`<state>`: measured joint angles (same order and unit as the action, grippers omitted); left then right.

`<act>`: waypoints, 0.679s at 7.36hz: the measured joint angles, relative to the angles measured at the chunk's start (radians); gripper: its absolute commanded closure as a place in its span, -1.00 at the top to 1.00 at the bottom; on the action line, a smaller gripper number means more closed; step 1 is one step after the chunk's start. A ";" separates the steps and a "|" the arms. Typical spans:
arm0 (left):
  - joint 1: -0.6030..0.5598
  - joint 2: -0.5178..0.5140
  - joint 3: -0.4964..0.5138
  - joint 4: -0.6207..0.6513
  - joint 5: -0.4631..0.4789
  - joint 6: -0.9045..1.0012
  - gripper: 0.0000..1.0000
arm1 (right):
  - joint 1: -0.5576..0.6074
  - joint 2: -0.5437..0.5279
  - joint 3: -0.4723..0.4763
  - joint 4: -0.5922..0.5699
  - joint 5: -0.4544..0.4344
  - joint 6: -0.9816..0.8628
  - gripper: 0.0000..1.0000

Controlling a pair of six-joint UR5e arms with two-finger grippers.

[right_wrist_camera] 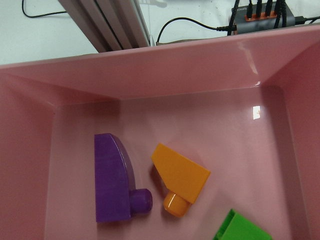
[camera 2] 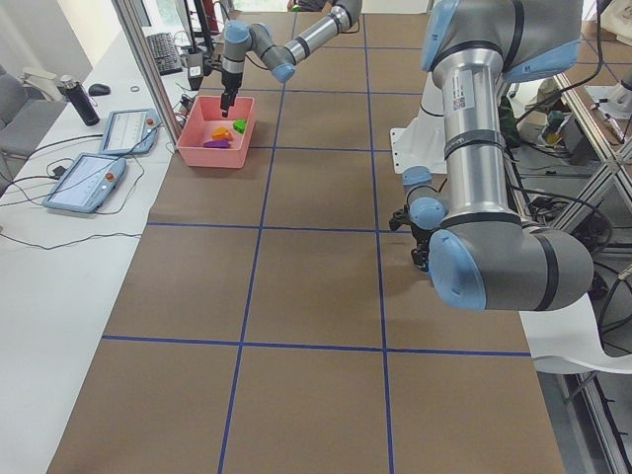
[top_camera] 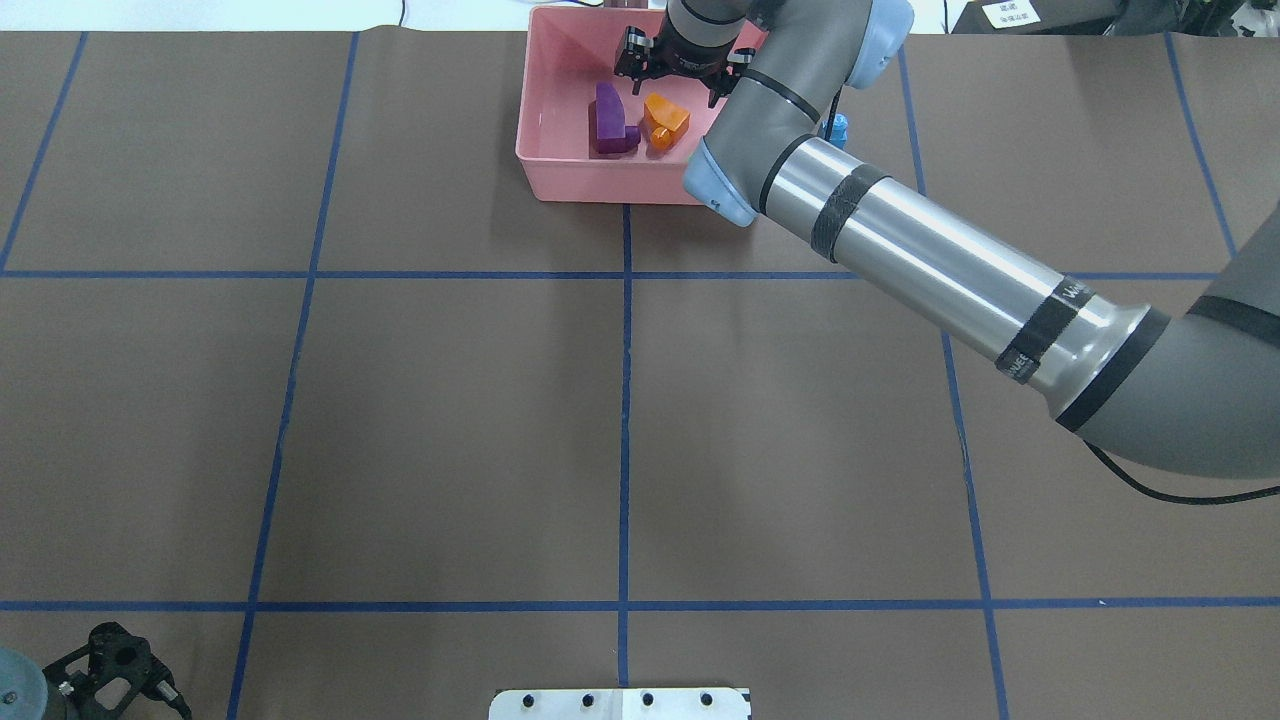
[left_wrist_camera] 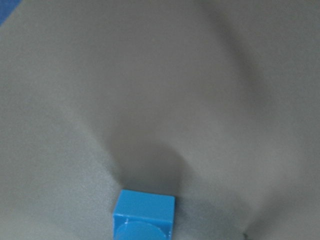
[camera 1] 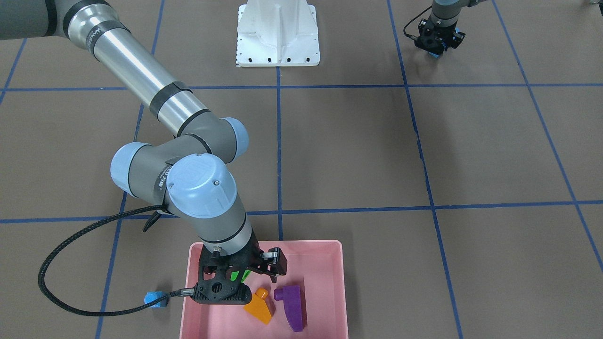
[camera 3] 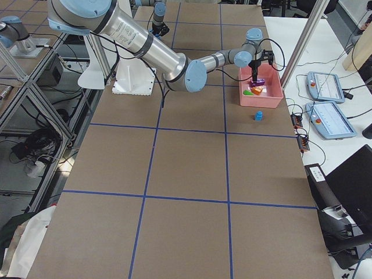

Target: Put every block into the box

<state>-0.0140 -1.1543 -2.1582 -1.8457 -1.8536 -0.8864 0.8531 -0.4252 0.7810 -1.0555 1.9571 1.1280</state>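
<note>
The pink box (camera 1: pixel 330 249) stands at the table's far edge. The purple sloped block (camera 1: pixel 294 306) and the orange sloped block (camera 1: pixel 260 308) lie in it side by side. My right gripper (camera 1: pixel 245 275) hangs open inside the box, over the green block (camera 1: pixel 238 275), which lies on the box floor (right_wrist_camera: pixel 242 229). The small light-blue block (camera 1: pixel 157 299) stands on the table just outside the box. My left gripper (camera 1: pixel 440 47) is near the robot base, open and closing on the long light-blue block (left_wrist_camera: pixel 144 215) on the table.
The white robot base (camera 1: pixel 278 33) stands at the near middle edge. The right arm's black cable (camera 1: pixel 70 301) loops over the table beside the box. Tablets (camera 2: pixel 128 128) lie beyond the table's far edge.
</note>
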 measured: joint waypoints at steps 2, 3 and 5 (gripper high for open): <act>-0.021 0.010 -0.020 -0.002 0.001 0.001 -1.00 | 0.003 -0.002 0.004 0.001 0.001 -0.001 1.00; -0.052 0.009 -0.045 -0.003 -0.001 0.001 -1.00 | 0.017 -0.007 0.018 0.000 0.011 -0.003 1.00; -0.190 -0.038 -0.119 0.003 -0.040 0.021 -1.00 | 0.105 -0.114 0.149 -0.006 0.118 -0.017 1.00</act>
<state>-0.2037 -1.1923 -2.2768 -1.8426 -1.8940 -0.8656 0.9579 -0.5397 0.9302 -1.0613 2.0753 1.1115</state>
